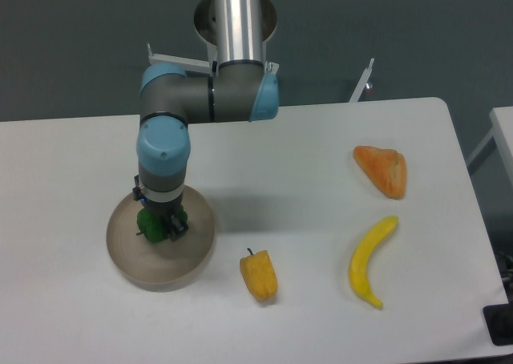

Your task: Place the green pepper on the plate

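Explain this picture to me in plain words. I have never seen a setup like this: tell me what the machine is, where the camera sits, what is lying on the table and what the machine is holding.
The grey and blue machine is a single robot arm with a two-finger gripper at its tip. One fixed camera looks down at the white table from above and in front.

On the table lie a round beige plate, a yellow-orange pepper, a banana and an orange wedge-shaped piece.

The gripper is down over the plate with the green pepper between its fingers. The pepper is low over the middle of the plate; whether it already rests on the plate cannot be told from here. The fingers appear closed on it.
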